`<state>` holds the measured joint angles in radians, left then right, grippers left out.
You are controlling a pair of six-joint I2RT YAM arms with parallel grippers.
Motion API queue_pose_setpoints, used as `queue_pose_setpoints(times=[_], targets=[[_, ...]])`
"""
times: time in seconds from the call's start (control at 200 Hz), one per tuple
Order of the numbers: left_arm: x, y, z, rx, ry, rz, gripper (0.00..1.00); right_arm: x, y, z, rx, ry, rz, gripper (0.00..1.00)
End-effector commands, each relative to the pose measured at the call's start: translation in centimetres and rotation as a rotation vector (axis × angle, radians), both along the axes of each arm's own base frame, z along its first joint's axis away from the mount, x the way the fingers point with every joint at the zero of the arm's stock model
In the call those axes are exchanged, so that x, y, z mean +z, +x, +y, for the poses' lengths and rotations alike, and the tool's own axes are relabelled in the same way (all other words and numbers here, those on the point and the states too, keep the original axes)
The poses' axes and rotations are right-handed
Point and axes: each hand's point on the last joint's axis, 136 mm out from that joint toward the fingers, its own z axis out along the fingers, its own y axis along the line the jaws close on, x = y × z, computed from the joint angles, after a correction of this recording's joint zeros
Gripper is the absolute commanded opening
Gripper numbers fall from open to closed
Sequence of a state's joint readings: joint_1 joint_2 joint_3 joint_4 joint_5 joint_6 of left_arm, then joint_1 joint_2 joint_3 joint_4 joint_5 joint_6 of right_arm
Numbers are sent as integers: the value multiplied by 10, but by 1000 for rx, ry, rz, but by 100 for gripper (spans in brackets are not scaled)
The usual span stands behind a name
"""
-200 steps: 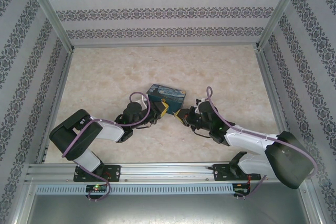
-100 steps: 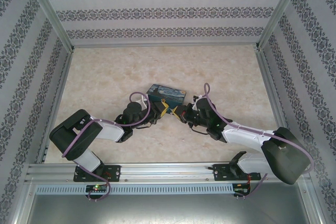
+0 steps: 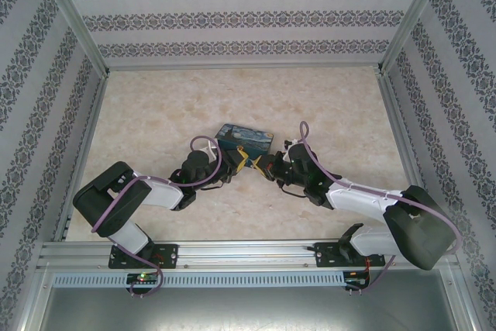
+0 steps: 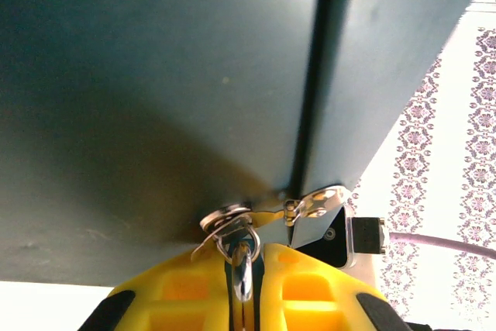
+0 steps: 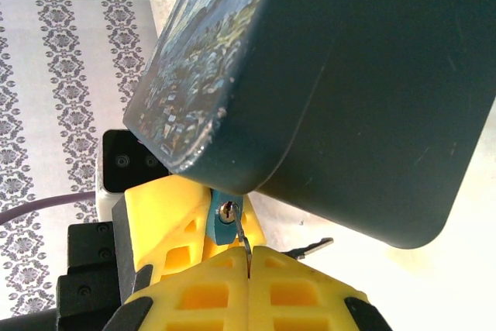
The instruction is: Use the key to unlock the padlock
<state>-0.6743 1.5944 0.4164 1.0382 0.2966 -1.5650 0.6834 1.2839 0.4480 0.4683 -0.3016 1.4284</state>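
with the left tool (image 4: 243,288) clamped on the padlock (image 5: 219,224) at the front of the painted box (image 5: 341,75) and the right tool (image 5: 248,260) pinched on the key (image 5: 241,238), tip at the keyhole (image 5: 227,210), line the key up squarely, push gently, then turn.

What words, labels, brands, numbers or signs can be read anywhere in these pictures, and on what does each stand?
No readable text anywhere.
Box: a painted night-sky print on top and plain dark sides, no words.
Padlock: blue body with a keyhole, no brand or number to be made out.
Key: too thin to show any marking.
Wallpaper: repeating ornament, not letters.
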Motion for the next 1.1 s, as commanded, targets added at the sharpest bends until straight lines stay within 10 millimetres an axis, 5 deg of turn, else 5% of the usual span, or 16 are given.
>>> queue_pose_setpoints(times=[0.0,1.094], targets=[[20,-3,-10,-39,-48,-55,0,25,7,11,21,53,-69,0],[42,-7,-12,-43,-119,-104,0,22,17,7,-71,202,-22,0]])
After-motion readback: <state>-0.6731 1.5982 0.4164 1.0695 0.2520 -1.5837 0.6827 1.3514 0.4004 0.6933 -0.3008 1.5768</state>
